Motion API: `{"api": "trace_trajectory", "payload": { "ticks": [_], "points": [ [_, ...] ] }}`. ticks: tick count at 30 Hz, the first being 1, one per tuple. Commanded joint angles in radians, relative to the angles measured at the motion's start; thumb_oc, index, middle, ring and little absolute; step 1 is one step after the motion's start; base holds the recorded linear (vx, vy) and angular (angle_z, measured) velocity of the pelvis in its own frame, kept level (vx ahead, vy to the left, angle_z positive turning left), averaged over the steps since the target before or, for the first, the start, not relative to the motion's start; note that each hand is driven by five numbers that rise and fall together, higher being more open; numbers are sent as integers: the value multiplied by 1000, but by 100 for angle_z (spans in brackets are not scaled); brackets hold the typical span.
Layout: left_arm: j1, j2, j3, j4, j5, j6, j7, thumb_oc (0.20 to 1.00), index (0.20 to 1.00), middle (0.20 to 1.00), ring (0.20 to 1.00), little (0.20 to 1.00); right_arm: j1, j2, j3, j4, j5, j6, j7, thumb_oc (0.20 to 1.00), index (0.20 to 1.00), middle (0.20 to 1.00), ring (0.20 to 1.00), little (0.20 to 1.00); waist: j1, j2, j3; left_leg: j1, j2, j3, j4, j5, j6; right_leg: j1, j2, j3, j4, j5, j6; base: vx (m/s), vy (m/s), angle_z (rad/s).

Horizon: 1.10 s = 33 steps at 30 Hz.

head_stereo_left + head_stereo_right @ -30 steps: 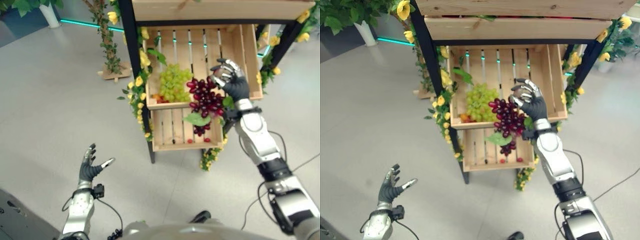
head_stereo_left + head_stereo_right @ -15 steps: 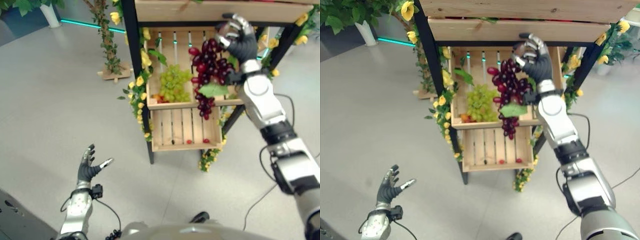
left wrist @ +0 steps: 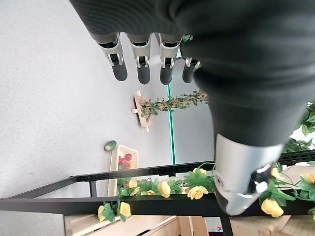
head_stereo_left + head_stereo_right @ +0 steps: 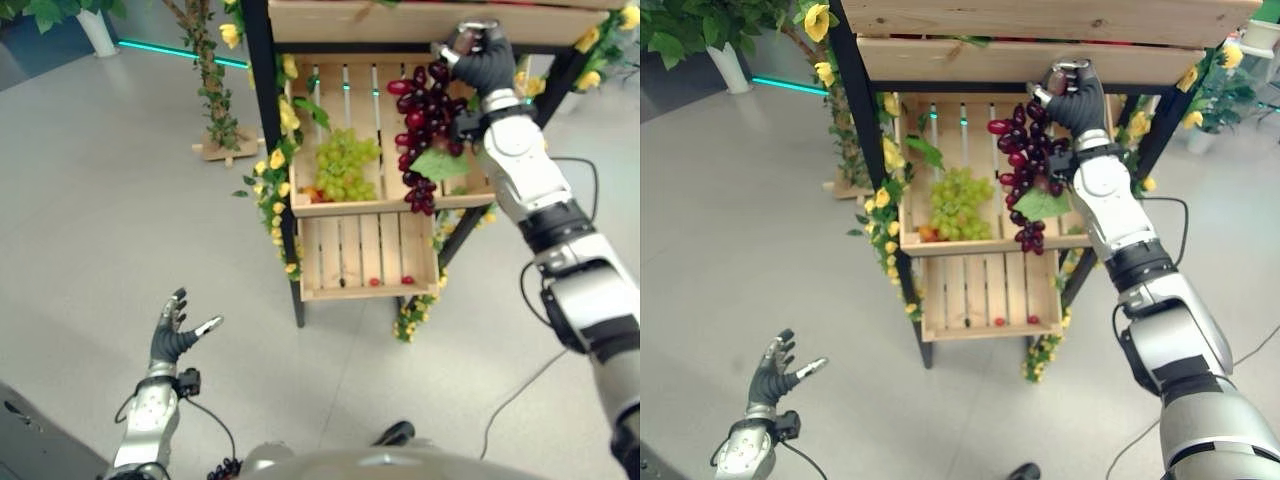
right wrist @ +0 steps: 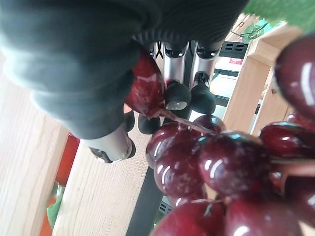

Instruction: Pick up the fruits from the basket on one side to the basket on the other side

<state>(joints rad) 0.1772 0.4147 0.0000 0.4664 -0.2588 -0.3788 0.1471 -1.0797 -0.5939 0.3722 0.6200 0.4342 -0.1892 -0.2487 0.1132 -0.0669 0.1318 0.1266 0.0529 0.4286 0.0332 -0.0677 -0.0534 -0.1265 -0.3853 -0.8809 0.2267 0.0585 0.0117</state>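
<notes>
My left hand (image 4: 172, 335) hangs low with fingers spread, holding nothing — idle. Further out, my right hand (image 4: 480, 62) is curled round the top of the red grape bunch (image 4: 425, 135), which dangles below it, clear of the middle crate (image 4: 470, 195) so it won't snag. Green grapes (image 4: 345, 165) lie in that crate.
</notes>
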Motion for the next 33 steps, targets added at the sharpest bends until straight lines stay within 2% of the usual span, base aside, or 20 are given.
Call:
{"api": "trace_trajectory", "payload": {
  "ticks": [1, 22, 33],
  "points": [
    [-22, 81, -42, -43, -22, -43, 2, 1000, 1000, 1000, 1000, 1000, -249, 16, -40, 69, 29, -37, -42, 200, 200, 200, 200, 200, 62, -50, -38, -23, -22, -69, -39, 6, -14, 109, -79, 38, -67, 174, 217, 12, 0, 4],
    [-22, 80, -82, -45, -8, -41, 6, 1000, 1000, 1000, 1000, 1000, -231, 124, -60, 261, -3, -4, -45, 200, 200, 200, 200, 200, 78, -40, -29, -17, -22, -81, -46, 11, -14, 111, -79, 38, -69, 167, 213, 0, 0, 1],
    [-26, 77, -90, -38, -4, -32, 8, 1000, 1000, 1000, 1000, 1000, -172, 162, -72, 259, -5, 5, -37, 200, 200, 200, 200, 200, 82, -37, -24, -13, -27, -87, -48, 11, -11, 114, -87, 32, -63, 170, 215, 0, 0, 0]
  ]
}}
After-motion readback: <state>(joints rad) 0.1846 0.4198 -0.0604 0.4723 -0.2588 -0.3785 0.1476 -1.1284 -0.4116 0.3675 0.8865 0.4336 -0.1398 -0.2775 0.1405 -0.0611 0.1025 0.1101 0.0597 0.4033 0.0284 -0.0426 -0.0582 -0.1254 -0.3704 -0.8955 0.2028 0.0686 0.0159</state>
